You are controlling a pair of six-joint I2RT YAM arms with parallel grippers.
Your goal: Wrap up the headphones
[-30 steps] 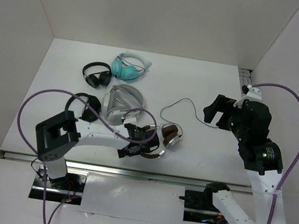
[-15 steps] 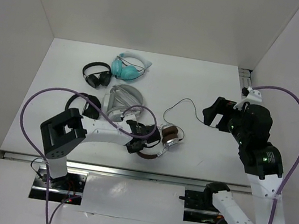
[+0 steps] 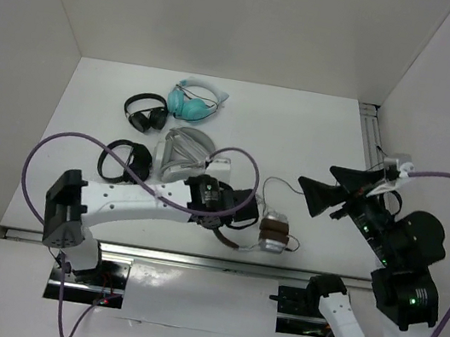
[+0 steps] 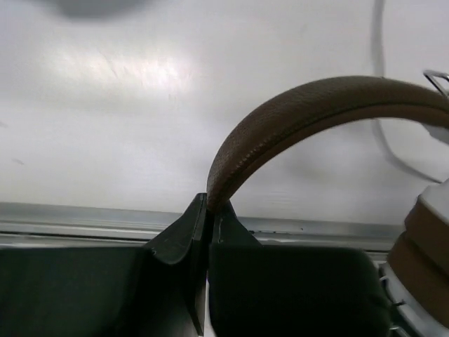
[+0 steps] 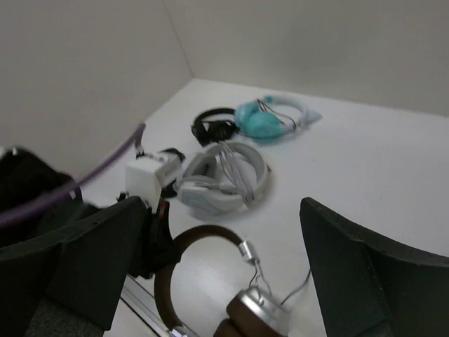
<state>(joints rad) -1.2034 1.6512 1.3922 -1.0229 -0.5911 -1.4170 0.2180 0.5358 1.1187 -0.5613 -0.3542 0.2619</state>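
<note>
The headphones [image 3: 272, 231] hang above the table near its front edge, with a brown headband [image 4: 309, 105], brown pads and silver cups [image 5: 261, 311]. My left gripper [image 3: 223, 223] is shut on the headband, and the left wrist view shows both fingers [image 4: 184, 232] pinching its lower end [image 4: 209, 205]. Their thin cable [image 3: 277, 180] loops loosely on the table behind the cups. My right gripper [image 3: 321, 199] hangs open above and to the right of the headphones. In the right wrist view its wide-apart jaws [image 5: 221, 210] frame the headband [image 5: 184, 242], with nothing between them.
A light-grey pair [image 3: 182, 154] lies just behind the left gripper, a teal pair [image 3: 195, 101] and a black pair [image 3: 144, 112] farther back, another black pair [image 3: 123, 160] at the left. A metal rail [image 3: 193, 258] runs along the table's front edge [image 4: 84, 214].
My left gripper has shut on the headband and lifted the headphones off the table. The right gripper has moved up.
</note>
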